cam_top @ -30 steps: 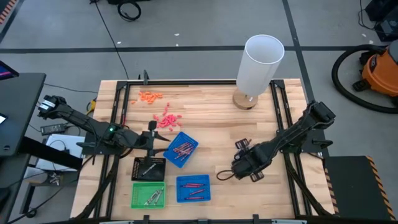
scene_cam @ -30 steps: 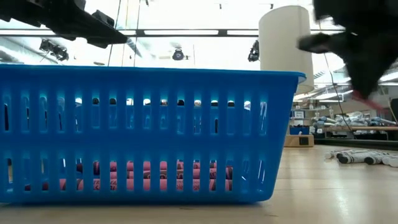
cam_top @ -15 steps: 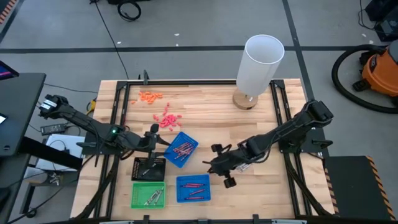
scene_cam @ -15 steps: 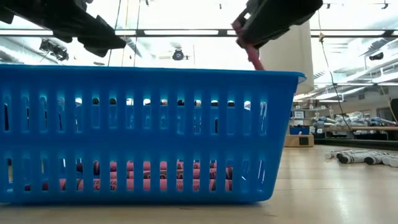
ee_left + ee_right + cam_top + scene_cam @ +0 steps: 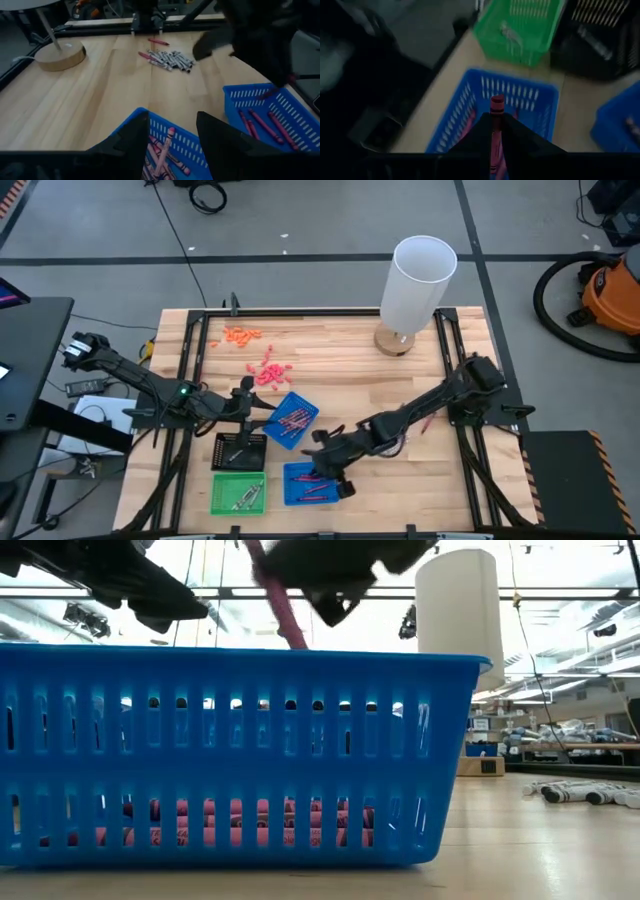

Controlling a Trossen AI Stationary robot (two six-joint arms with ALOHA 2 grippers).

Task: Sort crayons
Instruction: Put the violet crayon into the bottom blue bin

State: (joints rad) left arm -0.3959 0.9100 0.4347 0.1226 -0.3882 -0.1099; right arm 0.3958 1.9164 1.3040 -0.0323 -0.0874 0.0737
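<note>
A red crayon (image 5: 495, 131) is pinched upright between the closed fingers of the right gripper (image 5: 495, 134), which hangs over the near blue tray (image 5: 310, 482) at the front of the surface (image 5: 340, 380). From the low view the crayon's tip looks to be just above the tray rim, so I'd say it is about to be dropped in, not yet let go.

That tray already has several red crayons lying in it. The second blue tray (image 5: 292, 420), set at an angle just beside it, holds a fair heap of red ones too. The green tray (image 5: 238, 494) has a few grey-silver sticks in it, and the black tray (image 5: 240, 451) next to it seems to hold something pale, though I can't make out what.

So a good part of the sorting looks done, but not all. In the left wrist view a loose pile of crayons (image 5: 169, 58), mostly grey-silver with a couple of red ones at its edge, lies on the bare wood well apart from the trays; those are left to sort.

The left gripper (image 5: 170, 145) waits over the angled blue tray, its fingers partly open and holding nothing.

The pink and orange bits (image 5: 262, 365) toward the back and the white cylinder (image 5: 420, 285) on its wooden base play no part, as far as I can judge.
</note>
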